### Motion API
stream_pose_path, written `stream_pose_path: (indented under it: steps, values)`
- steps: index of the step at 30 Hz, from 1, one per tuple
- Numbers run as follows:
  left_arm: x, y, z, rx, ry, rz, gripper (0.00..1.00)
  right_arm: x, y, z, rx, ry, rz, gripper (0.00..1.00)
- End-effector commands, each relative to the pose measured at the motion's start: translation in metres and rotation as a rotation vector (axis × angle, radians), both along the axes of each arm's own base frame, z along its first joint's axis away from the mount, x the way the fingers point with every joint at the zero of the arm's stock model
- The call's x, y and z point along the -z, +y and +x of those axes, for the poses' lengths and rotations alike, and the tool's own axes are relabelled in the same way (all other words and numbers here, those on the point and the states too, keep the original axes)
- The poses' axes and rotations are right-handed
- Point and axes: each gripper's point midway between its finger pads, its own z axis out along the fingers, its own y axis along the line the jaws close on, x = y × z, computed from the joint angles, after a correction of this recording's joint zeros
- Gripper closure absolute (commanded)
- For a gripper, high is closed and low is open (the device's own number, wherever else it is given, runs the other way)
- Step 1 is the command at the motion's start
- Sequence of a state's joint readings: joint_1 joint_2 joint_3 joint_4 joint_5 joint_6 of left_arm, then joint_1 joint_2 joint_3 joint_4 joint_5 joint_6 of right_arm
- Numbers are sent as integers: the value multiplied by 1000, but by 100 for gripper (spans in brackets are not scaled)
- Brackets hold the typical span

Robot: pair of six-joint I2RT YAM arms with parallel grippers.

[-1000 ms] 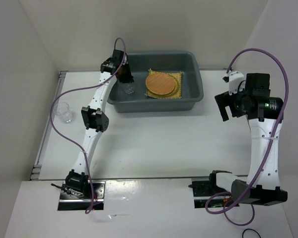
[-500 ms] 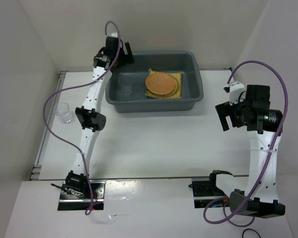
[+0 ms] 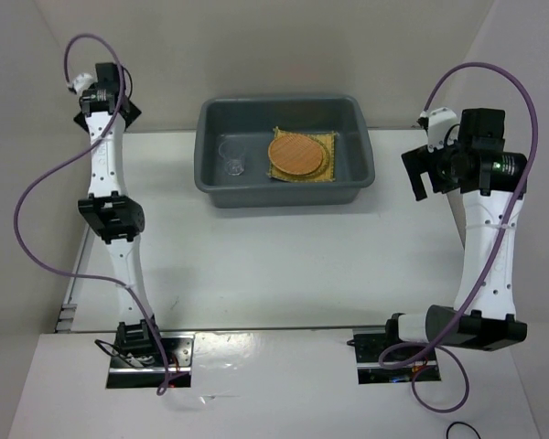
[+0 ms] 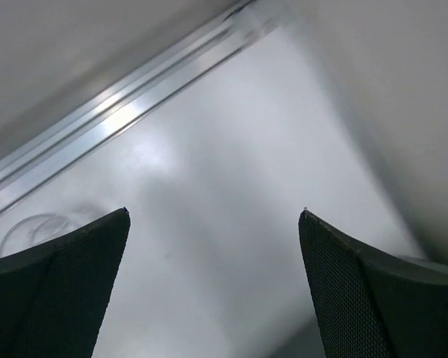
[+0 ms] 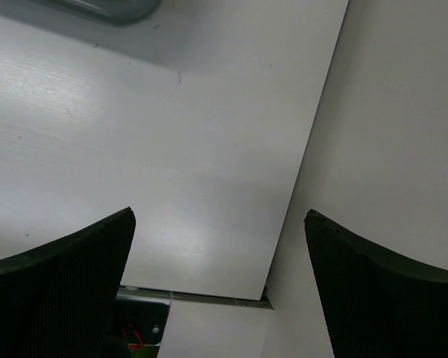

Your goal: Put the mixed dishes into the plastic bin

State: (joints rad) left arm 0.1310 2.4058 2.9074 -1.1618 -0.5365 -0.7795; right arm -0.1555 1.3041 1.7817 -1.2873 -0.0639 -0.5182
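Though it hangs up in the far left corner of the enclosure, the left gripper (image 4: 215,212) is spread wide with nothing between its fingers. It is well apart from the plastic bin (image 3: 284,196), which lies to its right. Under it the left wrist view shows bare table (image 3: 284,265) and a metal rail (image 4: 119,112) along the table's edge. A faint clear round outline, probably a second cup (image 4: 30,227), lies beside the left finger and is partly hidden by it.

The right gripper (image 5: 220,212) is also wide open and empty. It hangs over the right side of the table, near the right wall (image 5: 403,112), with the bin to its left. Its own view catches only a corner of the bin at the top edge, and the line where table meets wall runs down between the fingers.

The bin stands at the far middle of the table, close to the back wall. Inside it the yellow mat (image 3: 329,142) lies right of centre with the orange plate (image 3: 297,155) flat on top. A clear cup (image 3: 233,163) stands upright in the left part, apart from the mat. In front of the bin a broad stretch of table lies open between the two arms.
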Motion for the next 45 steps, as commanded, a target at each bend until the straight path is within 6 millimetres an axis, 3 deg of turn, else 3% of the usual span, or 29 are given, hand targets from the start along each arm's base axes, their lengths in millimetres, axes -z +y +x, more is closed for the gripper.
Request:
stream_pose_path:
  steps: [1,5,7,12,16,24,29,31,36,38,39,40,41,43,44,45]
  values:
    - [73,-14,-26,-52,233,-87,0,-17,1,11,-16,-47,5,1]
    - [89,3,-38,-121,290,-66,0,-14,2,16,-23,-38,14,1]
    - [92,5,-40,-137,297,-61,0,-14,2,16,-23,-38,14,1]
    - [126,6,-54,-200,372,-102,0,-10,2,17,-23,-20,17,1]
    - [138,4,-65,-231,406,-117,0,-8,3,19,-29,-12,25,1]
    - [124,22,-87,-299,445,37,0,-2,4,34,-50,8,39,1]
    - [146,36,-106,-329,523,12,0,-7,3,52,-57,-1,44,1]
    - [155,37,-109,-322,545,-5,0,-14,2,55,-57,-20,40,1]
    - [184,29,-110,-290,573,-74,2,-9,2,64,-63,-5,50,1]
    - [191,27,-111,-278,579,-79,16,-6,2,66,-63,4,51,1]
    - [191,26,-109,-272,566,-91,27,-6,2,66,-63,4,51,1]
    - [192,24,-107,-256,566,-95,56,-6,2,66,-63,4,51,1]
    - [188,25,-107,-256,557,-94,69,-6,2,66,-63,4,51,1]
    - [181,23,-104,-249,533,-105,85,-6,2,66,-63,4,51,1]
    - [177,22,-100,-245,517,-113,99,-2,2,66,-63,13,53,1]
    - [169,17,-94,-227,485,-142,100,-2,2,66,-63,13,53,1]
